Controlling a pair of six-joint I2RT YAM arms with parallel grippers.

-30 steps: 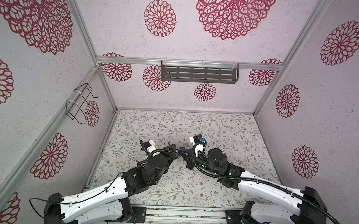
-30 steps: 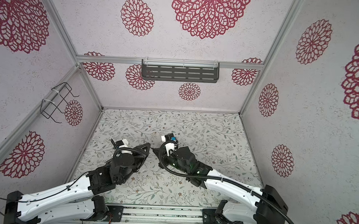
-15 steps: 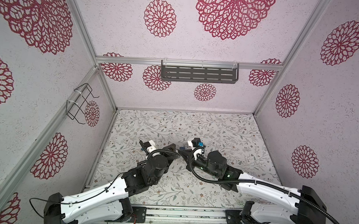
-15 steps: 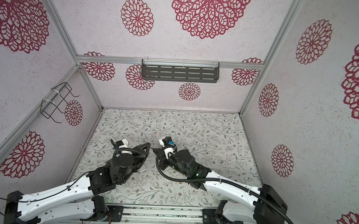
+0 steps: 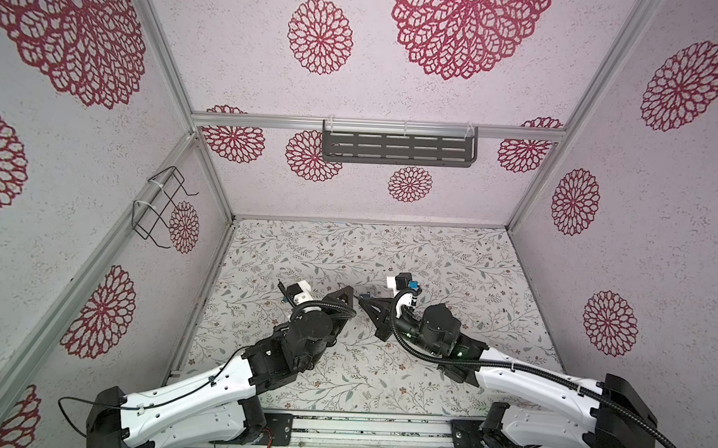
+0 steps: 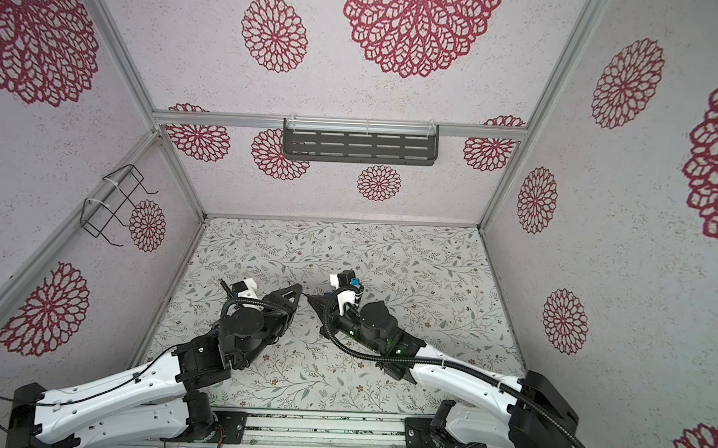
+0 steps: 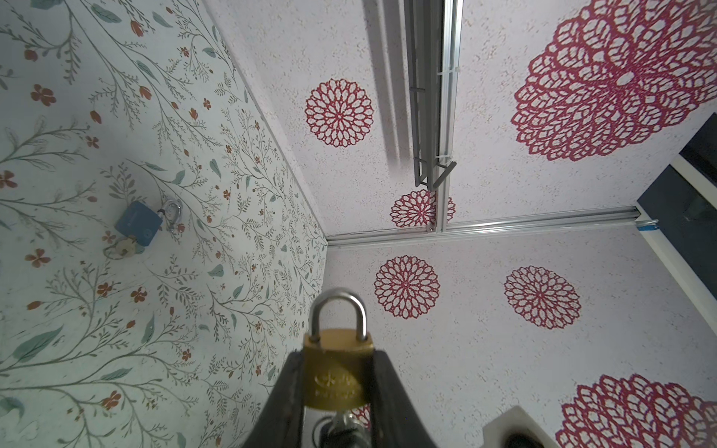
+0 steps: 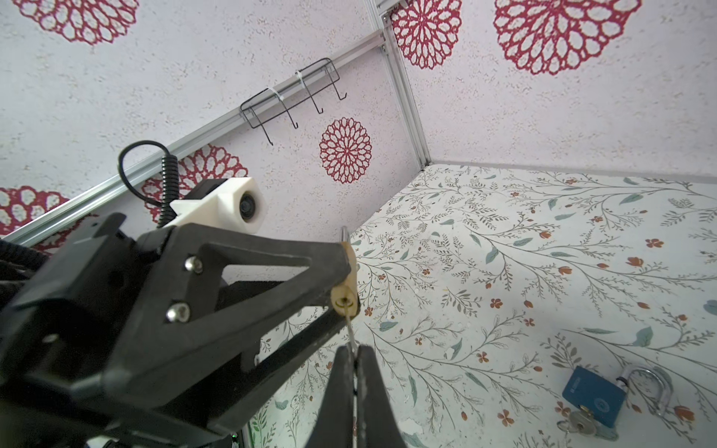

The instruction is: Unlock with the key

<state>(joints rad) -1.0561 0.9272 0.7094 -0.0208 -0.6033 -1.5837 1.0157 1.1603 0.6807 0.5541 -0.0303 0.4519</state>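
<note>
Key [image 8: 350,329]: one, pinched in my closed right gripper [image 8: 352,351], tip at the keyhole of the brass padlock [image 7: 336,384], one, clamped in my left gripper [image 7: 336,358]. Both arms reach high, fingertips meeting. Floral table [image 5: 389,251]; red-medallion walls [image 5: 397,68]. One blue padlock [image 8: 593,395] lies apart from both grippers.

The gold padlock [image 7: 335,374] has a silver shackle, and the key [image 8: 351,329] is silver too. The blue padlock [image 7: 137,228] is dark. The table [image 5: 389,251] shows grey-green sprigs and small red flowers on white. The walls [image 5: 253,41] carry crimson rosettes on pale lilac.
</note>
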